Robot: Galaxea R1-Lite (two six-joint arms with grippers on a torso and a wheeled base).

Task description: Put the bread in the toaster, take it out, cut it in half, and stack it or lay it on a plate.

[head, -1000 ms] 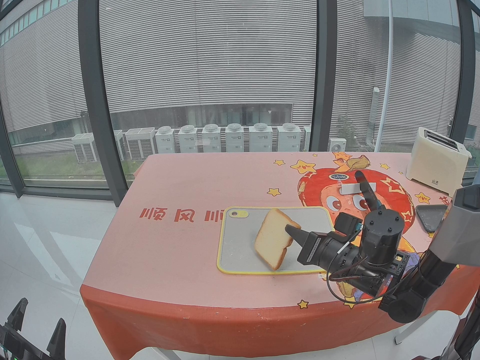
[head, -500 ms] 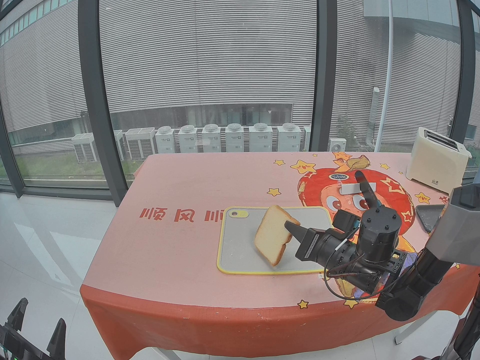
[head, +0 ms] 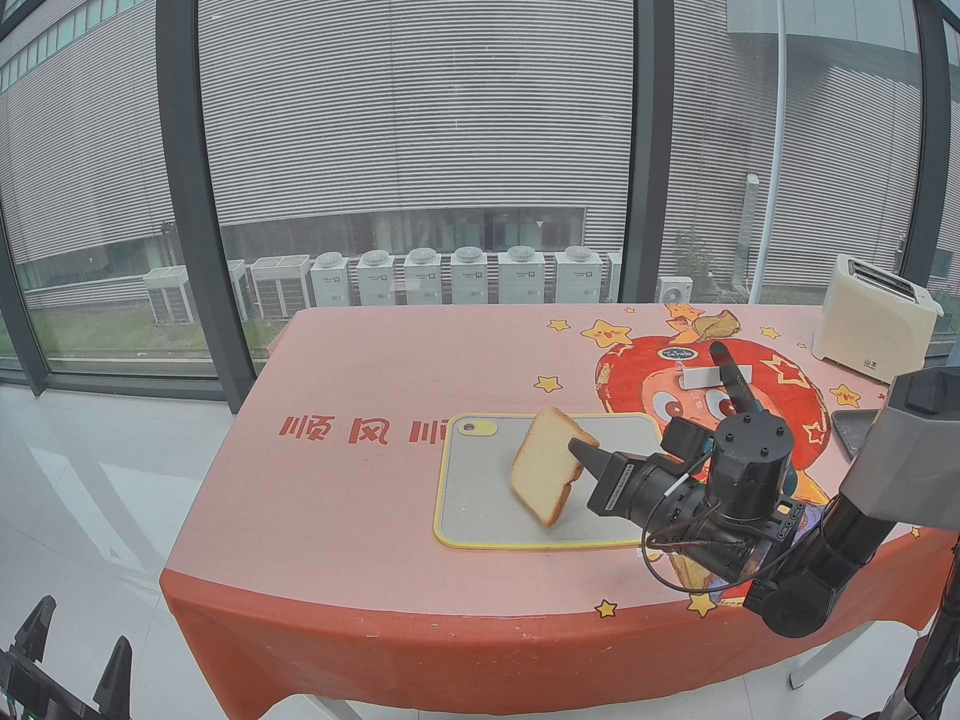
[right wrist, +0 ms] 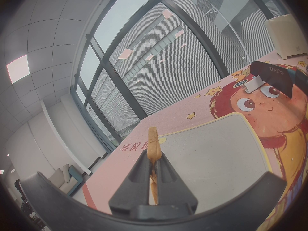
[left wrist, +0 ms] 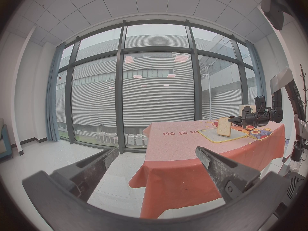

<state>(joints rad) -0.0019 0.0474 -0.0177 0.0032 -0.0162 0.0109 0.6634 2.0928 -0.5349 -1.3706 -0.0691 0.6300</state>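
Head view: pinches the bread (head: 545,465) by one edge in the right claw (head: 578,449), tilted, held about as high over the cutting board (head: 480,502) as a second ago. The toaster (head: 872,322) is well apart at the far right of the desk (head: 380,372); cannot tell what its slots hold. Leaves the left claw (left wrist: 157,153) spread, low beside the desk, holding nothing.

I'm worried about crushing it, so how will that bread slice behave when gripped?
The bread looks light and fairly stiff: held by one edge, it shows no droop. It is probably squashy, since the right claw seems to pinch its edge thin.
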